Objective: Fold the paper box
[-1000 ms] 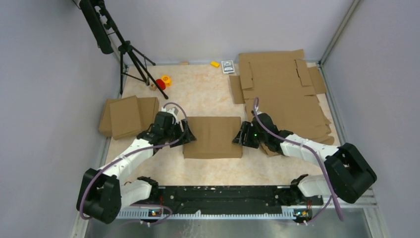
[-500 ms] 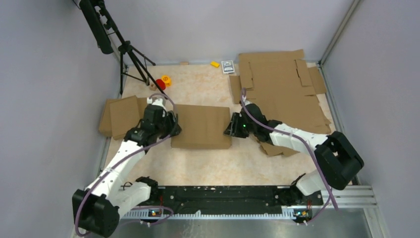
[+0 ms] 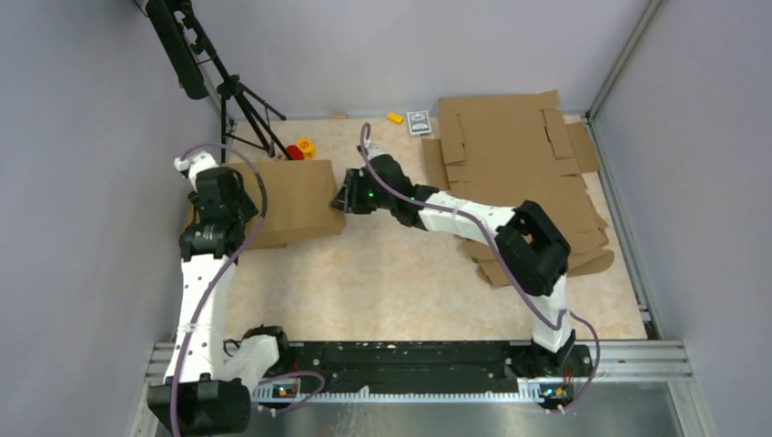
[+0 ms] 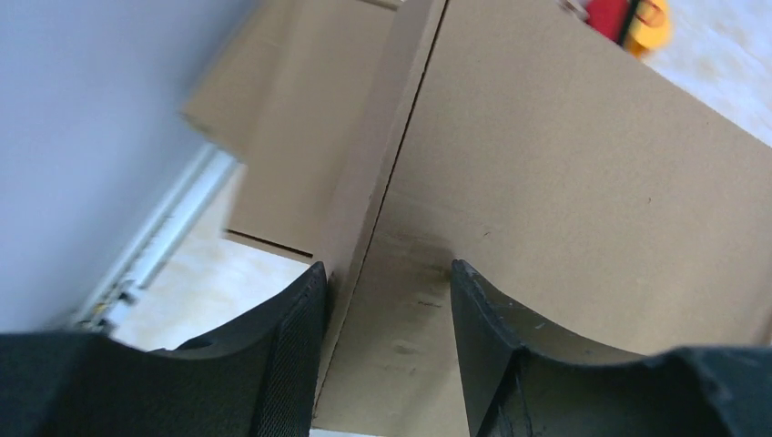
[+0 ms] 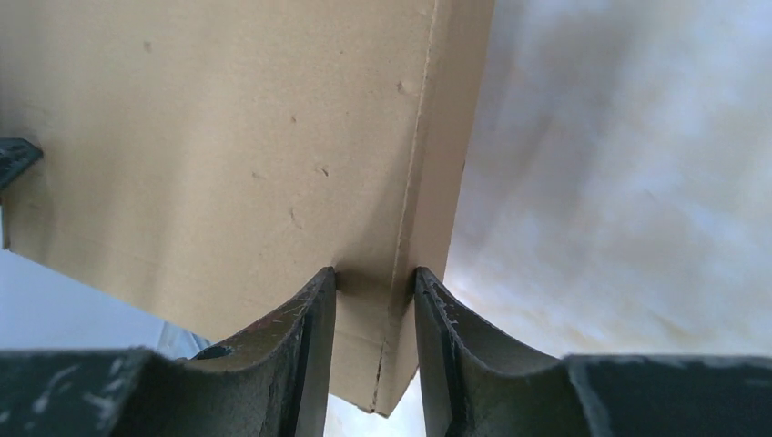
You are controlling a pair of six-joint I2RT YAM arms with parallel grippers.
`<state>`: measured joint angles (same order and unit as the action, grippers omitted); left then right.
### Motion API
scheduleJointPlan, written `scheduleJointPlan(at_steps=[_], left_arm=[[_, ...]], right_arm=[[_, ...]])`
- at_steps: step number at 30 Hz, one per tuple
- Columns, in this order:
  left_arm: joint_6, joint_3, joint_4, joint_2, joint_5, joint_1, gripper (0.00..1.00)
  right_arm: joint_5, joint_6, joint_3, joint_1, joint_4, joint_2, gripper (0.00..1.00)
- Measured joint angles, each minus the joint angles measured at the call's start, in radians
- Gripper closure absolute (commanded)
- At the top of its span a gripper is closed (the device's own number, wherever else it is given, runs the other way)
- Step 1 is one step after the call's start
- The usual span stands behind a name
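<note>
Paper box (image 3: 291,202) shifted far-left, long axis left-right; left end effector (image 4: 387,273), right end effector (image 5: 375,273) pinching opposite ends.

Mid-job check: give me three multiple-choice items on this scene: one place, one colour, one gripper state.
1. The paper box sits: A near edge, centre; B far left, by the tripod; C far right corner.
2. The small block at the far edge is: A green; B yellow; C blue.
3. The right gripper is: A open, clear; B out of view; C shut on the paper box.

B: the top view shows it beside the tripod. B: it reads yellow. C: the wrist view shows it pinching the folded edge.
</note>
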<state>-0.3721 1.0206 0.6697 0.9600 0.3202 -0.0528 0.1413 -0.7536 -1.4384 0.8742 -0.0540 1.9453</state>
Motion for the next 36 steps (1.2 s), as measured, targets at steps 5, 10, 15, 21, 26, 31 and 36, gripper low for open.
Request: scheduleJointPlan(at_steps=[5, 10, 15, 21, 26, 31, 36], left_arm=[[0.06, 0.031, -0.023, 0.03, 0.125, -0.124, 0.48], [0.106, 0.047, -0.093, 0.132, 0.147, -0.285, 0.3], [0.127, 0.068, -0.193, 0.296, 0.083, -0.362, 0.01], [0.135, 0.08, -0.228, 0.373, -0.05, -0.352, 0.01], [0.132, 0.108, -0.227, 0.339, -0.133, -0.348, 0.01], [0.0, 0.108, -0.192, 0.18, -0.113, -0.333, 0.28], [-0.28, 0.108, -0.038, -0.006, 0.08, -0.332, 0.89]], right_arm=[[0.002, -0.012, -0.208, 0.043, -0.103, 0.167, 0.67], [-0.015, -0.031, -0.504, 0.077, -0.156, 0.393, 0.67], [-0.038, -0.027, -0.78, 0.128, -0.161, 0.585, 0.6], [-0.074, -0.004, -0.797, 0.205, -0.163, 0.595, 0.43], [-0.094, 0.02, -0.742, 0.203, -0.196, 0.568, 0.35], [-0.095, 0.058, -0.603, 0.21, -0.216, 0.488, 0.35], [-0.098, 0.062, -0.341, 0.208, -0.303, 0.333, 0.36]])
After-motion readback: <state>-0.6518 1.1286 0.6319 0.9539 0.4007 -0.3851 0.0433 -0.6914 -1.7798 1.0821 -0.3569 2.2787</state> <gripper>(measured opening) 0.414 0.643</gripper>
